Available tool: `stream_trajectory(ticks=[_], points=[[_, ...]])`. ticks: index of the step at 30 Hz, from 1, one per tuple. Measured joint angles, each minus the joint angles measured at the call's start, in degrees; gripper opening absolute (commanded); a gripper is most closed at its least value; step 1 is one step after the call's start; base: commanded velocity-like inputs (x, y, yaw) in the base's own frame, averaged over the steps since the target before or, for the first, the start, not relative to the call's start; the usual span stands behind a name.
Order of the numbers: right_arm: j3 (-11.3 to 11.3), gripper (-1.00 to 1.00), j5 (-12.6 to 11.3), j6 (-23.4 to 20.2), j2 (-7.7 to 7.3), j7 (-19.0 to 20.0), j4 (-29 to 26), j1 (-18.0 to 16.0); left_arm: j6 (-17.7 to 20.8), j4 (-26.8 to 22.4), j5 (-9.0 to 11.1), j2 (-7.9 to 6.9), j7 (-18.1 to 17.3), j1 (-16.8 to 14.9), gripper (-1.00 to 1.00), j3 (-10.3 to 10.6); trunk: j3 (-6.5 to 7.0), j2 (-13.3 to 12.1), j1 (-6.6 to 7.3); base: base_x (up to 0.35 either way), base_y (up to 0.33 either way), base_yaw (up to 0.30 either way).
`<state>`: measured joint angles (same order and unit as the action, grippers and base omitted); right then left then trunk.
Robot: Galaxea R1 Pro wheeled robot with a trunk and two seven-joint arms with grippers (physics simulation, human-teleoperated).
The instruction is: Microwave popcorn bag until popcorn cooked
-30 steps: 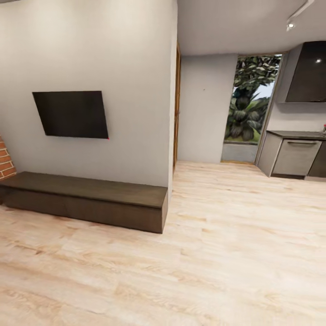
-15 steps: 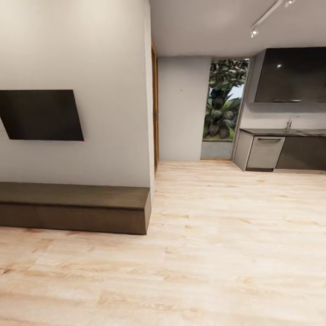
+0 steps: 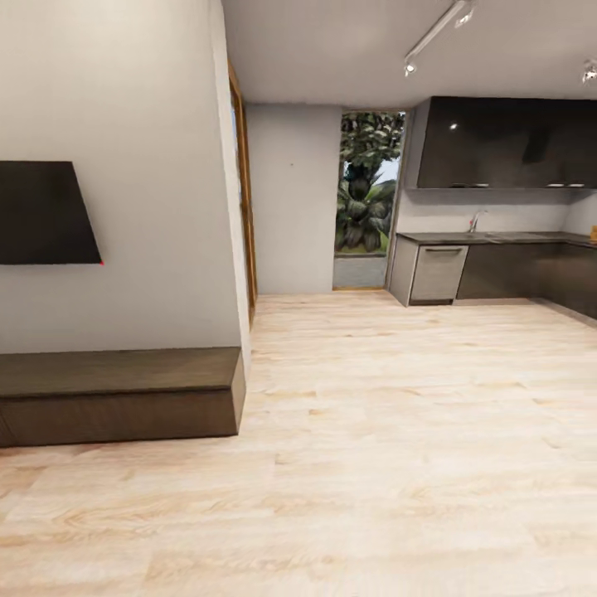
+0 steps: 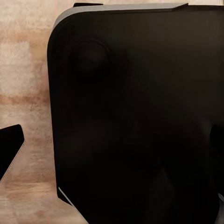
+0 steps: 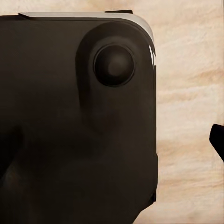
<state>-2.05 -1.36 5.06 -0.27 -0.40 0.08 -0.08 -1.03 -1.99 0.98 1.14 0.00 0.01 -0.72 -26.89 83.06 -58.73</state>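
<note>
The popcorn bag, the popcorn and the microwave are out of view. Far off at the right in the head view, the kitchen's countertop (image 3: 497,238) runs along the wall over dark cabinet fronts, with a faucet on it. In the left wrist view my left gripper (image 4: 112,149) hangs over my own black base, one dark fingertip (image 4: 10,151) at each side edge, wide apart and empty. The right wrist view has my right gripper (image 5: 112,144) over the base too, with one fingertip (image 5: 217,140) at the edge and nothing held.
A light wood floor (image 3: 398,431) stretches toward the kitchen. At the left, a low dark bench (image 3: 116,394) stands under a wall-mounted TV (image 3: 41,213). A wall corner (image 3: 228,249) juts out, with a doorway behind it. A tall window (image 3: 365,199) sits beside dark upper cabinets (image 3: 506,143).
The camera has turned right: the TV and bench slid toward the left edge, and more of the kitchen cabinets and countertop have come into view.
</note>
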Motion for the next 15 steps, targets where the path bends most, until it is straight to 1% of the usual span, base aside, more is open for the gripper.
stream_trajectory(ticks=[15], points=[[0.0, 1.00, 0.0, 0.0, 0.00, 0.0, 0.0, 0.0, 0.0, 0.0, 0.0, 0.00, 0.0, 0.0, 1.00, 0.0, 0.00, 0.0, 0.00, 0.000, 0.000, -0.289]])
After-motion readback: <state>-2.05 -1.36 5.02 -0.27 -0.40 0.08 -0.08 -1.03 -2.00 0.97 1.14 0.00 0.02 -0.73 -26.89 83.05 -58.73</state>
